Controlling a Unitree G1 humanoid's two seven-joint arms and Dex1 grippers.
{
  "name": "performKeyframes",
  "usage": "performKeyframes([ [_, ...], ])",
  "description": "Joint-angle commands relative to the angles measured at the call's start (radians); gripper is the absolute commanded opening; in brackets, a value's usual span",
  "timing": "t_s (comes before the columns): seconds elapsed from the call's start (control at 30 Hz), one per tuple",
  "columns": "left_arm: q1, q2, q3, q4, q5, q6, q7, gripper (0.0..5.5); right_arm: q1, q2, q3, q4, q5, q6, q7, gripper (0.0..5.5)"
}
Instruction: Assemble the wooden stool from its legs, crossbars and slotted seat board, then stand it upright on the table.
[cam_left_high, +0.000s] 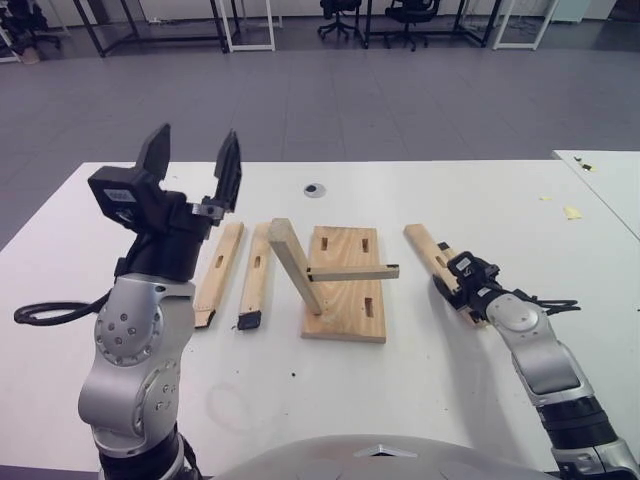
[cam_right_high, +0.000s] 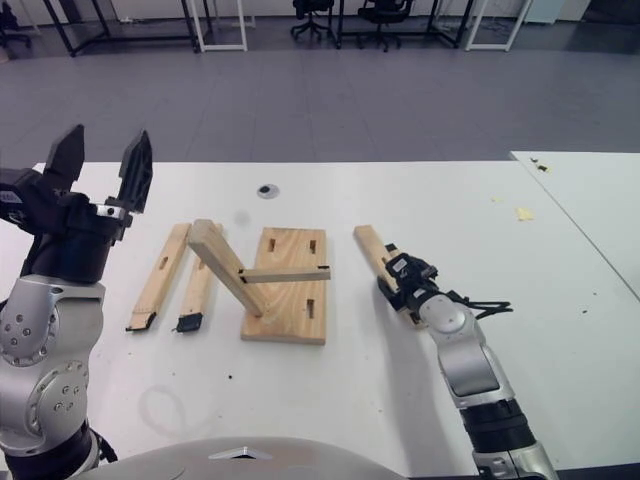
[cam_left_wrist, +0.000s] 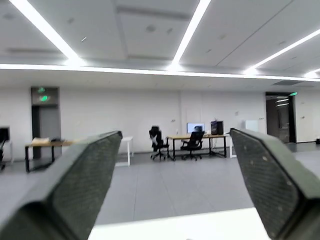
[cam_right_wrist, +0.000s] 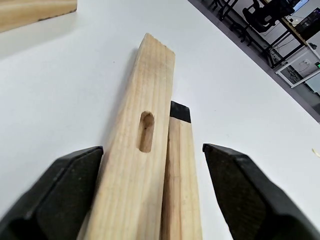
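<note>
The slotted seat board (cam_left_high: 350, 305) lies flat mid-table. One leg (cam_left_high: 293, 260) leans up out of it, and a crossbar (cam_left_high: 352, 272) juts sideways from that leg. Two more legs (cam_left_high: 220, 268) (cam_left_high: 257, 272) lie side by side left of the board. A further leg (cam_left_high: 428, 243) lies to the right of the board. In the right wrist view this slotted leg (cam_right_wrist: 140, 165) has a thinner black-tipped crossbar (cam_right_wrist: 180, 150) beside it. My right gripper (cam_left_high: 460, 275) is low over them, open, with a finger on each side. My left gripper (cam_left_high: 192, 160) is raised above the table's left part, open and holding nothing.
A small black round piece (cam_left_high: 316, 189) sits behind the board on the white table (cam_left_high: 480, 200). A black cable (cam_left_high: 50, 312) loops near the left edge. A second table (cam_left_high: 605, 185) with yellow scraps stands at the right. Desks and chairs are far behind.
</note>
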Motion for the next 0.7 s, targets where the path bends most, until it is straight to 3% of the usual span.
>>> performKeyframes([
  [0.03,0.122,-0.002,-0.015,0.118,0.034,-0.036,-0.059,3.99,-0.079,0.063,-0.097,0.0,0.062,-0.093,-0.049,3.73],
  [0.2,0.244,0.034,-0.161,0.325,0.137,0.026,-0.111,3.99,-0.134,0.129,-0.188,-0.042,0.155,-0.175,-0.073,3.73],
  [0.4,0.315,0.009,-0.25,0.452,0.185,0.135,-0.105,3.99,-0.155,0.137,-0.178,-0.027,0.15,-0.174,-0.072,3.73],
  [0.7,0.305,0.01,-0.246,0.49,0.246,0.144,-0.102,2.67,-0.163,0.144,-0.152,-0.012,0.116,-0.174,-0.086,3.73],
])
